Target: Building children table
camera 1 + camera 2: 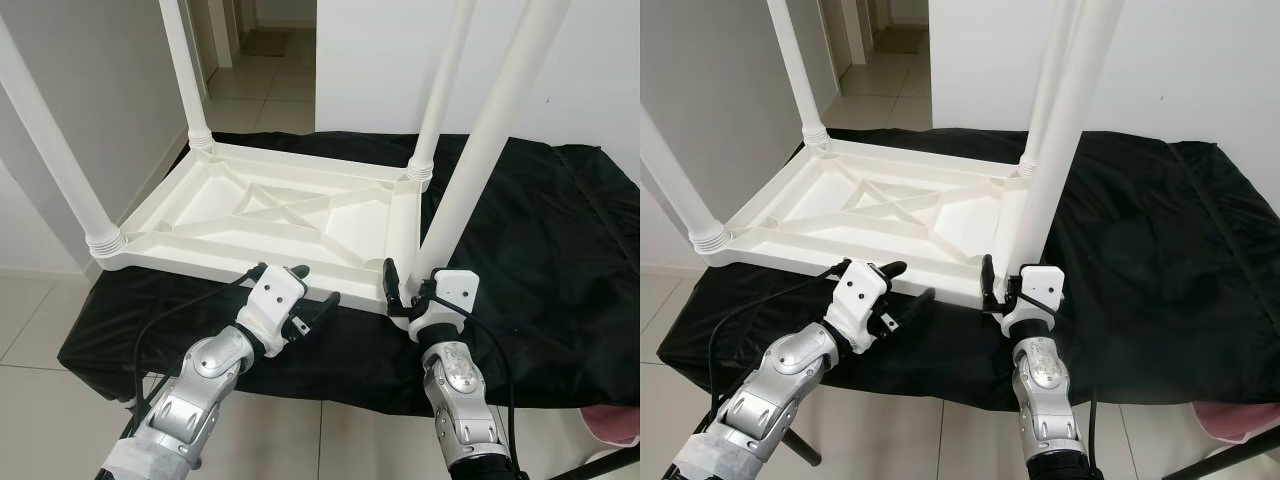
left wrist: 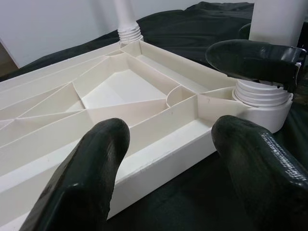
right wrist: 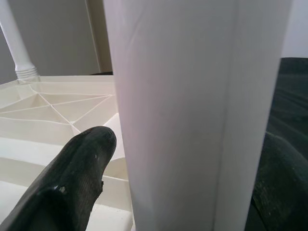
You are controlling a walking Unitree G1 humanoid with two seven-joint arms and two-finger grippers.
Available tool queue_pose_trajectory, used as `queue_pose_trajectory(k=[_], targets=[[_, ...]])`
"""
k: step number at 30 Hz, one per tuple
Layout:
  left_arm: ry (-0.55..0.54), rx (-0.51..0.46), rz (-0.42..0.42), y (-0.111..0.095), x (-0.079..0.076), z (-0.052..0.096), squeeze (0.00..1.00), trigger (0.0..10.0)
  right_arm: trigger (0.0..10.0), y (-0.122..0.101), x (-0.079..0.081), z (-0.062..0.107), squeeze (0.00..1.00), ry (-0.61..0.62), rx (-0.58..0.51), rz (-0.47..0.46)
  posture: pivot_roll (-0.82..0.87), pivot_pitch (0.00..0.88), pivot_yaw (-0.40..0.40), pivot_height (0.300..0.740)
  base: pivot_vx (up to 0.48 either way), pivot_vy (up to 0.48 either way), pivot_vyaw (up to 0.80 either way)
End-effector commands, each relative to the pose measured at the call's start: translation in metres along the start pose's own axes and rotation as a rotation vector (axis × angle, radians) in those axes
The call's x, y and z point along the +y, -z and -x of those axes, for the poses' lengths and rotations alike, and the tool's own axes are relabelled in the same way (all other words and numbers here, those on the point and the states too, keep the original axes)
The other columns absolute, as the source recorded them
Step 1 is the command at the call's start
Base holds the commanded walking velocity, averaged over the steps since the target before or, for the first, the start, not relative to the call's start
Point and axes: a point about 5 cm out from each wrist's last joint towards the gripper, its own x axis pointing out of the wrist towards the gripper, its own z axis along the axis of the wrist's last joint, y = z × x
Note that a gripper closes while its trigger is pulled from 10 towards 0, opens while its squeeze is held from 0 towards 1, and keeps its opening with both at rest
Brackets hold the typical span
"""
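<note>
White upturned table (image 1: pixel 270 215) on black cloth (image 1: pixel 560 250), right tool (image 1: pixel 408 290) open around near leg (image 1: pixel 480 160), top cropped, left tool (image 1: pixel 305 295) spread.

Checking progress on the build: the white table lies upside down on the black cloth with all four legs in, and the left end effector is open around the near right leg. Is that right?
One thing is off: the right end effector, not the left, is open around the near right leg, as the left eye view shows. The left end effector hovers open by the near edge of the table. The black cloth and four legs are right.
</note>
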Motion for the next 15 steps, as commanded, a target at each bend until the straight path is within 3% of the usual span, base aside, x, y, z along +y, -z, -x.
queue_pose_trajectory(k=[1,15], targets=[[0.017,0.011,-0.014,0.0026,0.0018,0.0013,0.00,10.0,10.0,0.0008,0.0025,-0.0001,0.00,-0.014,-0.006,-0.011,-0.05,0.000,0.064,0.740,0.000,0.000,0.00],[0.038,0.021,-0.002,0.0068,-0.0024,0.0060,0.00,10.0,10.0,0.0025,0.0036,0.0019,0.00,-0.031,-0.004,-0.008,-0.06,0.000,0.062,0.740,0.000,0.000,0.00]])
